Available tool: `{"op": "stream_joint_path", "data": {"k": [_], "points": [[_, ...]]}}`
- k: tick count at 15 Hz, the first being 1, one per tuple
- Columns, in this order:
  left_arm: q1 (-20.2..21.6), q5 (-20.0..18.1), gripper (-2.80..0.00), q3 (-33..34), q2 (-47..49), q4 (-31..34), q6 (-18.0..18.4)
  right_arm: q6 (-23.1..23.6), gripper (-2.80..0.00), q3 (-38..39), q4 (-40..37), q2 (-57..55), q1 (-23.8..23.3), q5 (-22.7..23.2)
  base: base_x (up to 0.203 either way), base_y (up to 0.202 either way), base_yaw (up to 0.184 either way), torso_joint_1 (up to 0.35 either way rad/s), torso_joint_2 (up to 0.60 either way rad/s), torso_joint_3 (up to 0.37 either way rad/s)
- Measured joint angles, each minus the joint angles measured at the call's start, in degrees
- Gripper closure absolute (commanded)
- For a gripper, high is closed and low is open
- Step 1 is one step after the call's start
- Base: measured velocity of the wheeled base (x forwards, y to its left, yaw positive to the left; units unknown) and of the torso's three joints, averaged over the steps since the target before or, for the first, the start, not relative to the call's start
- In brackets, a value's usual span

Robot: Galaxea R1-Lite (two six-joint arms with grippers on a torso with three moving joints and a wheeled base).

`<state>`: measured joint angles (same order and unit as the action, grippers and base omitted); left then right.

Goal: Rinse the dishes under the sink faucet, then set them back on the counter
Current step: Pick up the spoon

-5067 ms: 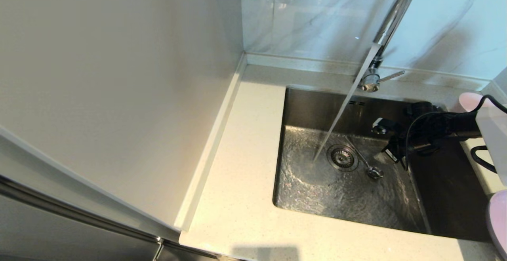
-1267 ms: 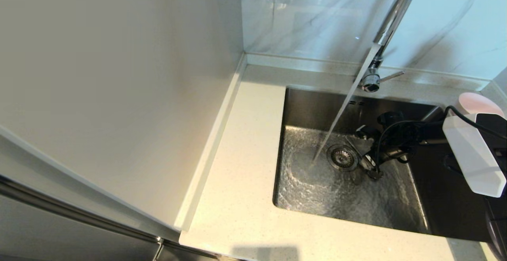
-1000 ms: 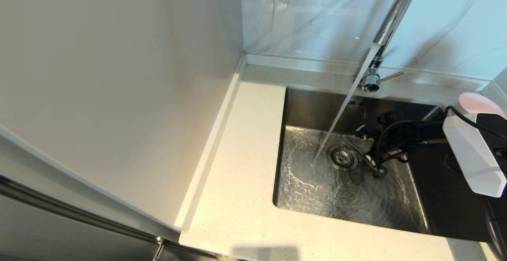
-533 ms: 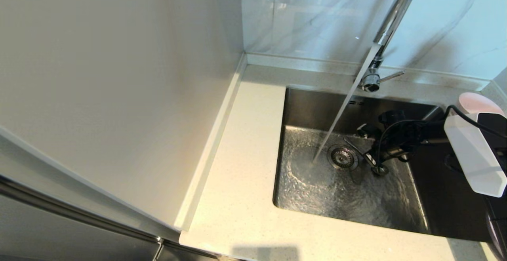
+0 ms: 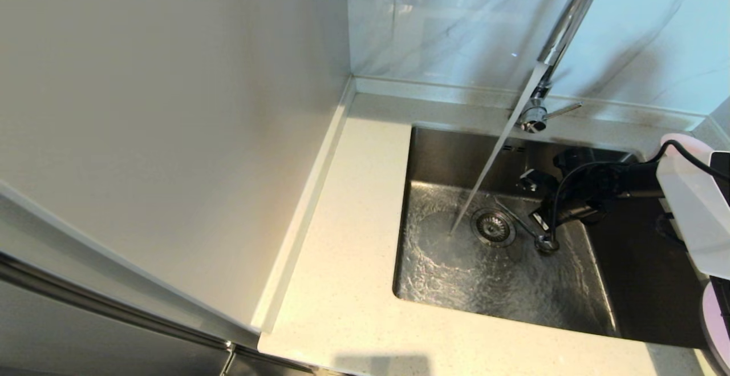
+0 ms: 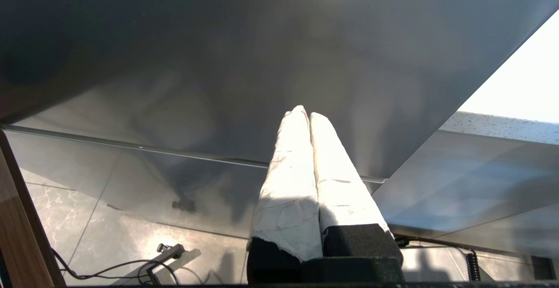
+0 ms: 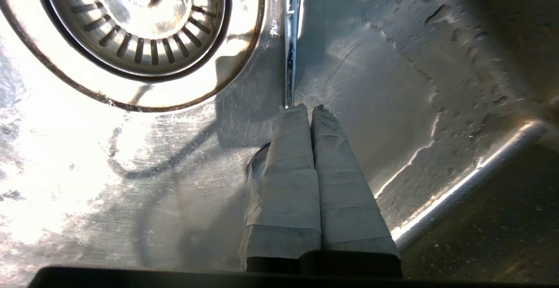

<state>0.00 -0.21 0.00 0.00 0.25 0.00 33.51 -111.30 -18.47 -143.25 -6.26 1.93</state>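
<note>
The right hand (image 7: pixel 305 109) is shut above the slim silver metal spoon (image 7: pixel 290 39); the wet handle may slip back into the brushed steel sink (image 5: pixel 490 284).

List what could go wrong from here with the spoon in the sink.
1. The right gripper is shut on the thin wet spoon right at the fingertips; it may slip back into the sink.
2. The drain sits beside it, so a dropped spoon could catch there.
3. Water is running from the faucet, so lifting through the stream could splash the counter.
</note>
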Motion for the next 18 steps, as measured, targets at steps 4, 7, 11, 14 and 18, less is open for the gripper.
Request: {"op": "stream_joint_path", "data": {"k": [4, 7, 11, 14, 18], "points": [[0.0, 0.02, 0.0, 0.0, 0.0, 0.01, 0.0, 0.17, 0.0, -1.32, 0.69, -0.66, 0.12, -0.04, 0.0, 0.0, 0.0, 0.0, 0.0, 0.0], [-0.02, 0.0, 0.0, 0.0, 0.0, 0.01, 0.0, 0.52, -2.8, -1.54, 0.69, -0.9, 0.03, -0.02, 0.0, 0.0, 0.0, 0.0, 0.0, 0.0], [0.0, 0.0, 0.0, 0.0, 0.0, 0.01, 0.0, 1.12, -2.8, -1.73, 0.73, -1.43, -0.06, 0.05, 0.0, 0.0, 0.0, 0.0, 0.0, 0.0], [0.0, 0.02, 0.0, 0.0, 0.0, -0.01, 0.0, 3.21, -2.8, -1.84, 0.79, -1.94, -0.67, 0.02, 0.0, 0.0, 0.0, 0.0, 0.0, 0.0], [0.0, 0.01, 0.0, 0.0, 0.0, 0.01, -0.01, 3.54, -2.8, -2.06, 0.04, -2.7, -0.84, 0.05, 0.0, 0.0, 0.0, 0.0, 0.0, 0.0]]}}
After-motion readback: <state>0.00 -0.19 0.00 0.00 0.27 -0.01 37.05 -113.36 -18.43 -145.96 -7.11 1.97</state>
